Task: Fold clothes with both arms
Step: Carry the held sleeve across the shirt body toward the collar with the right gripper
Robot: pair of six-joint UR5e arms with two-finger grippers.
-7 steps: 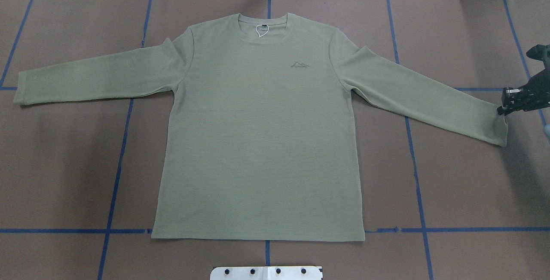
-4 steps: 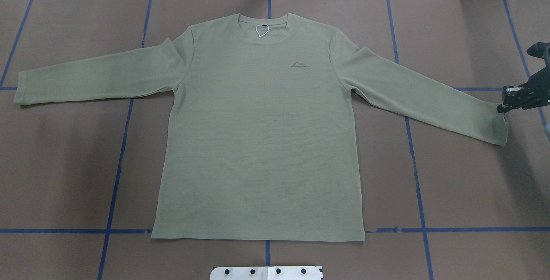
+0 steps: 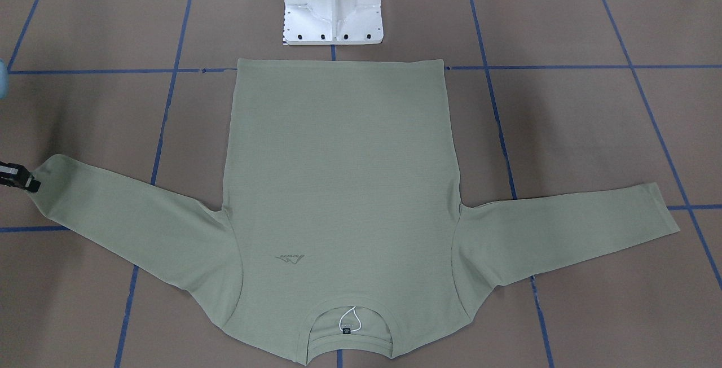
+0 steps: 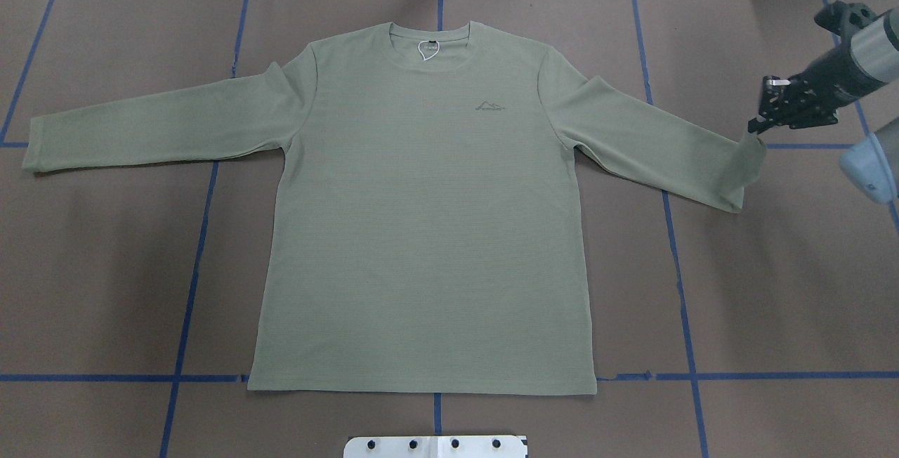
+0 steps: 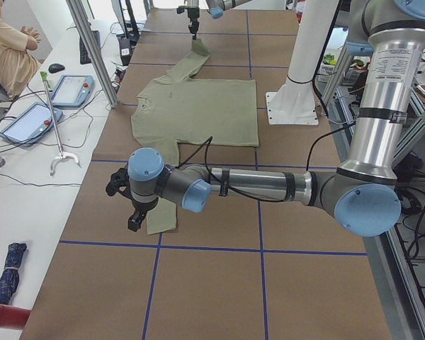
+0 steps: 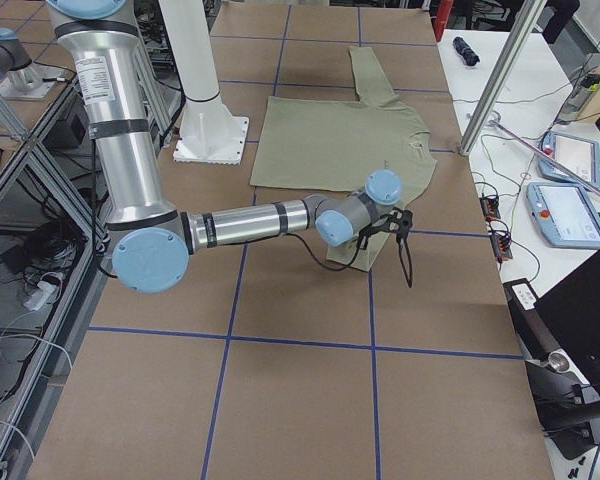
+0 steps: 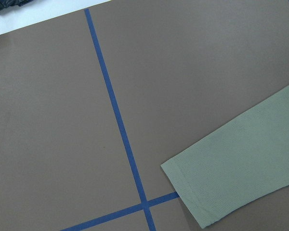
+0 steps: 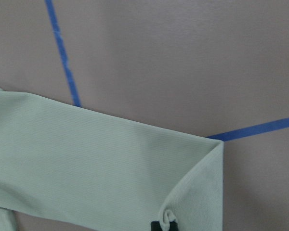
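One shirt (image 4: pixel 421 233) lies flat, front up, centred on the worktop (image 4: pixel 105 268), with two sleeves spread. The right tool (image 4: pixel 754 128) is closed on the shirt at the first cuff (image 8: pixel 202 187), which is folded over and apparently raised. The left tool (image 5: pixel 134 222) hangs near the second cuff (image 7: pixel 207 192); its opening cannot be determined.

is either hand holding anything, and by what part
The right hand pinches the shirt by a corner of the sleeve cuff on that side.

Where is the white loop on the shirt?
In the overhead view the white loop sits inside the collar, at the far middle of the table, up-left of the chest logo.
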